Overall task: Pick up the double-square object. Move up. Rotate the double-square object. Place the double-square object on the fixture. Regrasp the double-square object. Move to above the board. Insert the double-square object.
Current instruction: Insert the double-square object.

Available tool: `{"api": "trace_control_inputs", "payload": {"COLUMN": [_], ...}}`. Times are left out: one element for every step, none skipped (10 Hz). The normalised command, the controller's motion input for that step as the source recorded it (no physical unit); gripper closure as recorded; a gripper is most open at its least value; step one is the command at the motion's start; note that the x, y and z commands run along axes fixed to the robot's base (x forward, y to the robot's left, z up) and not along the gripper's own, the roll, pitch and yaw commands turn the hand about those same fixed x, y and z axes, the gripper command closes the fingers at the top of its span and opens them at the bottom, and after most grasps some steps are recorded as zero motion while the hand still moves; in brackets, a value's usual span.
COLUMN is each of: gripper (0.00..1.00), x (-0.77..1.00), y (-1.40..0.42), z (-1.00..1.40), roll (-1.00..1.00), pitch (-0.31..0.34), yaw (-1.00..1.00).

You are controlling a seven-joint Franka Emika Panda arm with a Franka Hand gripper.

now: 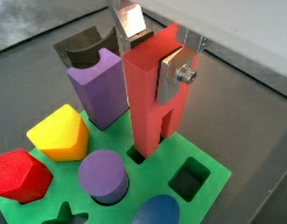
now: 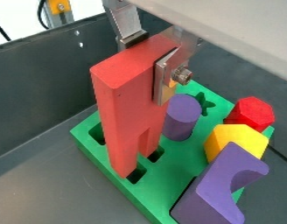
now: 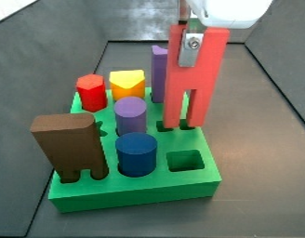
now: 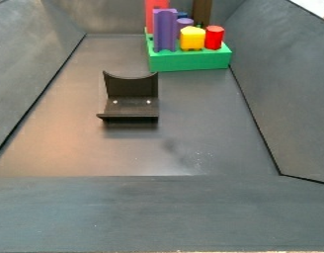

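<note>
The double-square object (image 1: 150, 92) is a salmon block standing upright, its two prongs pointing down onto the green board (image 3: 130, 192). In both wrist views my gripper (image 1: 152, 52) is shut on its upper end, one silver finger (image 2: 170, 72) flat against each side. In a side view the gripper (image 3: 190, 42) hangs over the board's far right part, and the prong tips (image 3: 182, 119) meet the board at its small square holes. How deep they sit I cannot tell. The dark fixture (image 4: 127, 99) stands bare on the floor, well away from the board (image 4: 192, 57).
Standing in the board are a tall purple block (image 3: 159, 63), a yellow peg (image 3: 127, 84), a red hexagonal peg (image 3: 90, 91), a purple cylinder (image 3: 130, 116), a blue cylinder (image 3: 137, 153) and a big brown notched block (image 3: 71, 139). A square hole (image 3: 184, 161) lies open. Dark sloping walls (image 4: 46, 89) ring the floor.
</note>
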Motion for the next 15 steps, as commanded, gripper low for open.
{"api": "trace_control_inputs", "payload": {"gripper": [1.0,1.0,1.0,1.0,1.0,1.0,1.0,1.0,1.0,1.0,1.0,1.0,1.0,1.0,1.0], "x": [-0.1,-0.19,-0.11,-0.09,0.0,0.0,0.0,-0.11,-0.13,-0.02,0.12,0.09,0.12,0.26,0.35], "y": [0.01,0.07,0.1,0.03,0.0,0.0,0.0,0.0,0.0,-0.02,-0.03,0.0,0.0,0.0,0.0], "z": [-0.18,-0.13,-0.07,-0.11,-0.16,-0.2,-0.17,-0.17,-0.17,-0.21,-0.18,-0.21,-0.22,-0.26,-0.31], "roll": [0.03,0.05,0.01,0.0,0.0,-0.01,-0.01,-0.02,-0.05,-0.12,-0.18,-0.07,-0.05,-0.03,0.0], "pitch": [0.001,0.0,0.0,0.0,0.003,0.026,0.021,0.004,0.004,0.023,0.0,0.034,0.059,0.09,0.127], "yaw": [0.25,0.38,0.27,0.19,0.09,0.0,0.0,0.0,0.0,0.01,-0.2,-0.17,-0.08,-0.05,0.0]}}
